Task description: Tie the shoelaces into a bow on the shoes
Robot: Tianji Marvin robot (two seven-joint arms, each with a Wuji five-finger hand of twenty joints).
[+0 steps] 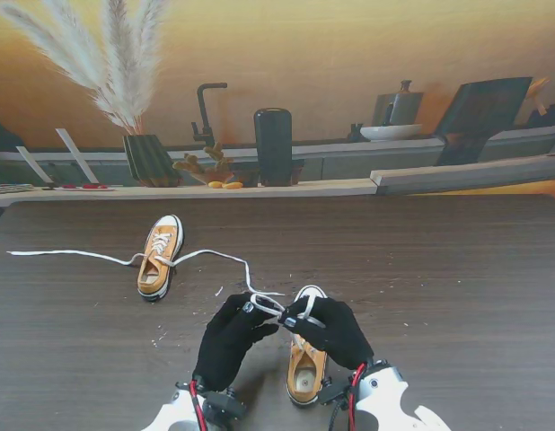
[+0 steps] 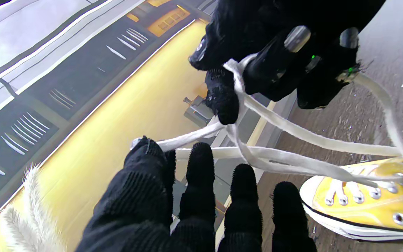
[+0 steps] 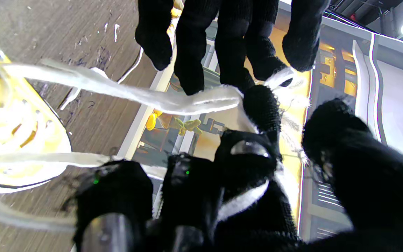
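A yellow sneaker [image 1: 306,364] lies near me, toe pointing away, with both black-gloved hands above it. My left hand [image 1: 231,337] is partly open, with one white lace [image 1: 267,307] looped over its fingers [image 2: 145,154]. My right hand [image 1: 336,330] is curled around a loop of the same lace. In the left wrist view the lace strands [image 2: 278,157] cross and run down to the sneaker's eyelets [image 2: 366,196], and the right hand [image 2: 278,52] has lace wrapped over a finger. The right wrist view shows a taut lace [image 3: 159,99] between the left hand's fingertips [image 3: 222,52] and my right hand [image 3: 250,182].
A second yellow sneaker [image 1: 158,258] lies farther off to the left, its untied laces [image 1: 71,255] trailing across the dark wooden table [image 1: 439,269]. A shelf with a vase of pampas grass [image 1: 147,153] and a black cylinder [image 1: 273,146] runs along the far edge.
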